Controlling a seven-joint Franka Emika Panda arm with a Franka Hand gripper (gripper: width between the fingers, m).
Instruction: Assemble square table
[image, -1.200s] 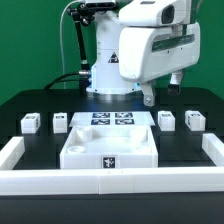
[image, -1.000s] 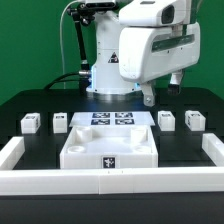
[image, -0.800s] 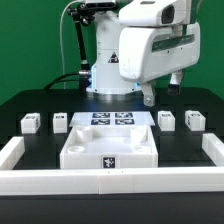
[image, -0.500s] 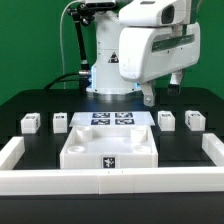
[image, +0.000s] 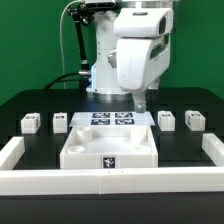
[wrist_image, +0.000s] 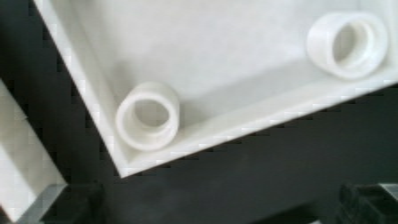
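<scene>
The square table's top (image: 110, 146) is a white tray-like slab with raised corners, lying in the middle of the black table, a tag on its near side. Two white leg posts (image: 31, 123) (image: 60, 123) stand on the exterior view's left of it, and two more (image: 167, 120) (image: 194, 120) on the right. My gripper (image: 139, 103) hangs above the slab's right edge, apart from it. In the wrist view the slab (wrist_image: 231, 60) shows one corner with two round sockets (wrist_image: 148, 114) (wrist_image: 347, 45). The dark fingertips (wrist_image: 377, 200) stand wide apart with nothing between them.
The marker board (image: 111, 119) lies flat behind the slab. A low white wall (image: 110, 181) borders the work area at the front and both sides (image: 12, 150). The robot's base (image: 108, 80) and a cable stand at the back.
The arm's hand has turned about its axis, and the gripper has shifted slightly toward the exterior view's left and lower. The slab and leg posts have not moved.
</scene>
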